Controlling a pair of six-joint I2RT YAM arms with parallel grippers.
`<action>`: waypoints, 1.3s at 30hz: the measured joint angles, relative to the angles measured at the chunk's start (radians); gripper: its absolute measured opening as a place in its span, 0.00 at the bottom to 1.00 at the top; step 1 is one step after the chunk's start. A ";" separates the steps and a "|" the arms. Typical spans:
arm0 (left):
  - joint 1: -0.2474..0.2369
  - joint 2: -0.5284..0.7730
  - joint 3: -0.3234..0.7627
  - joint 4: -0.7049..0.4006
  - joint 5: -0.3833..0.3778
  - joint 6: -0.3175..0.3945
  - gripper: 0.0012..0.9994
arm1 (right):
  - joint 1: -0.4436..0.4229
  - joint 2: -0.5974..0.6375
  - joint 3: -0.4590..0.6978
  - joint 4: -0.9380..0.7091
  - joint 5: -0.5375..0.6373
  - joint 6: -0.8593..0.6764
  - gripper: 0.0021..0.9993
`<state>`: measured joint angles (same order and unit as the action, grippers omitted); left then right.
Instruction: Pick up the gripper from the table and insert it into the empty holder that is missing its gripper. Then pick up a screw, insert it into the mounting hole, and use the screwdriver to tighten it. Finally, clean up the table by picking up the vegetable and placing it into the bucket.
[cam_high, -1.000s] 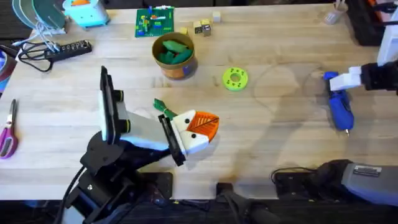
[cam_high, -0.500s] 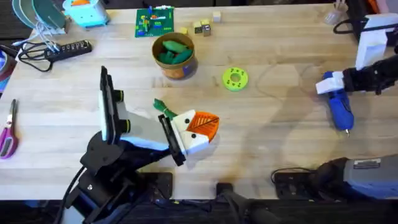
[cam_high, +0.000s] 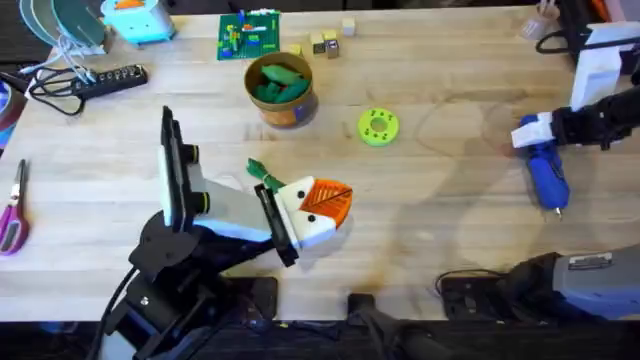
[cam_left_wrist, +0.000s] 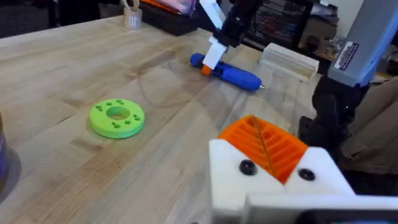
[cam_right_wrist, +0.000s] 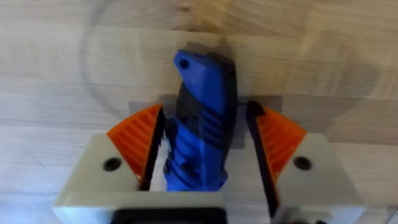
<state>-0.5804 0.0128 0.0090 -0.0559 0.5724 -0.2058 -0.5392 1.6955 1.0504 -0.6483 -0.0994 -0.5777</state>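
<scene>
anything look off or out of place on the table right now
Nothing is spilled or broken. One oddity: the bucket already holds green pieces, yet a vegetable lies on the table beside the left gripper. The right gripper straddles the screwdriver.

The surface is pale wood in plank strips. At far right lies the blue screwdriver, with a thin silver bit at its near end. The right tool is white with orange ribbed pads; the left tool, near the middle, has the same colours. Beside it lies a dark green vegetable. The bucket, farther off, has orange sides, a brownish rim and green pieces inside. To its right sits a lime-green disc dotted with holes. At the left edge, scissors show pink handles.
</scene>
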 joint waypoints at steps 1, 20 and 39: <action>0.000 0.000 0.000 0.000 0.000 0.000 0.01 | 0.000 0.000 0.000 0.001 0.001 0.000 0.81; 0.000 0.000 0.000 0.000 0.000 0.000 0.01 | 0.001 0.008 0.009 -0.011 0.001 -0.006 0.02; 0.000 0.000 0.000 0.000 0.000 0.000 0.01 | 0.003 -0.487 0.000 -0.011 -0.417 0.096 0.02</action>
<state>-0.5804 0.0128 0.0090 -0.0559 0.5724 -0.2054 -0.5365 1.2083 1.0504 -0.6598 -0.5160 -0.4813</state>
